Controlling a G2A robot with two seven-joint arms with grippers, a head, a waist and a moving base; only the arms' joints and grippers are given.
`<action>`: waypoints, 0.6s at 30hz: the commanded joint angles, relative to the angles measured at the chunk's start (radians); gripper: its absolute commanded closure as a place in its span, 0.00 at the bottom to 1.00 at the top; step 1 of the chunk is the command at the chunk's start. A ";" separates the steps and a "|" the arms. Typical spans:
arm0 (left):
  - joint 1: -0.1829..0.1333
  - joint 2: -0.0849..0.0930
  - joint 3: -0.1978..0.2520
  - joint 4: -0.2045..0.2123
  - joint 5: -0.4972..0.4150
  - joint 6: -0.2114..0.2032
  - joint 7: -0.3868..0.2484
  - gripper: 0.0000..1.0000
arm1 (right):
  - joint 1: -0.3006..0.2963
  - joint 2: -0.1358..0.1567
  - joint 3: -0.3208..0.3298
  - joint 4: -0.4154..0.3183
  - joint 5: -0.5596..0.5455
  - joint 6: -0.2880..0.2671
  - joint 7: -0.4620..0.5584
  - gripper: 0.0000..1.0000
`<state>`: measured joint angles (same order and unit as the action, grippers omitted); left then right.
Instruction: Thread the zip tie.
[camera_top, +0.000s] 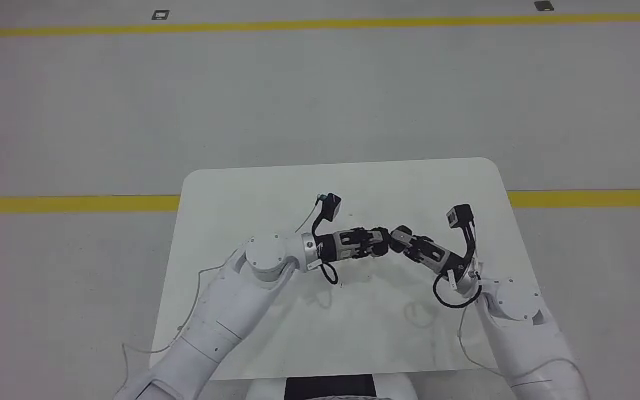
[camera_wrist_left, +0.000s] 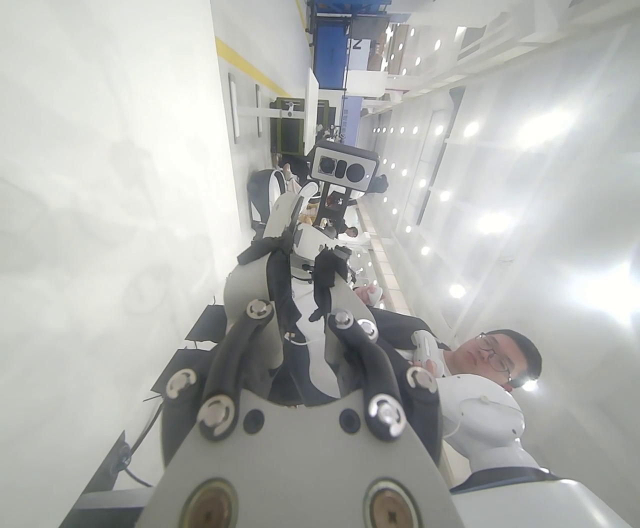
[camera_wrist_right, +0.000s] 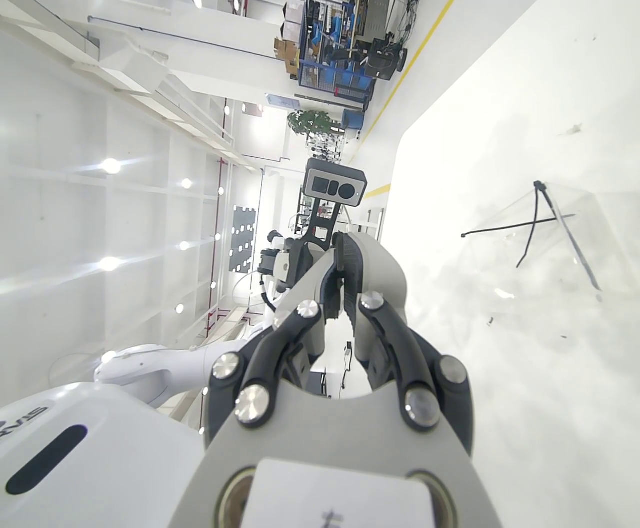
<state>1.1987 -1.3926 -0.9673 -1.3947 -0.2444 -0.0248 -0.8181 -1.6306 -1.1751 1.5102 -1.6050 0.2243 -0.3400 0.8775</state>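
Note:
Above the middle of the white table (camera_top: 300, 200) my two grippers meet tip to tip. The left gripper (camera_top: 378, 241) comes in from the left and the right gripper (camera_top: 399, 237) from the right. In the left wrist view my left gripper (camera_wrist_left: 300, 260) points straight at the right gripper (camera_wrist_left: 300, 232) just beyond it. My right gripper (camera_wrist_right: 342, 246) is shut, its black pads pressed together, and I see no tie between them. Several black zip ties (camera_wrist_right: 537, 227) lie crossed on the table, apart from both grippers.
The loose zip ties rest in a clear shallow tray (camera_wrist_right: 595, 210) on the table. The table's rounded corner (camera_wrist_right: 400, 145) and a yellow floor line (camera_top: 90, 203) lie beyond. A person sits behind the robot, touching nothing on the table.

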 joint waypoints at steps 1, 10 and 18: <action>-0.001 0.002 0.002 0.001 -0.003 0.000 0.001 0.95 | 0.000 0.000 0.001 0.001 0.000 0.000 0.002 1.00; -0.010 0.010 0.020 0.007 -0.018 -0.004 0.007 1.00 | 0.002 -0.002 0.007 0.004 0.000 0.000 0.008 1.00; -0.017 0.016 0.032 0.011 -0.030 -0.012 0.021 0.82 | 0.003 -0.003 0.010 0.000 -0.003 0.000 0.024 1.00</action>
<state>1.1824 -1.3773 -0.9369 -1.3838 -0.2731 -0.0355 -0.7992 -1.6279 -1.1779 1.5198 -1.6047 0.2220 -0.3400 0.9005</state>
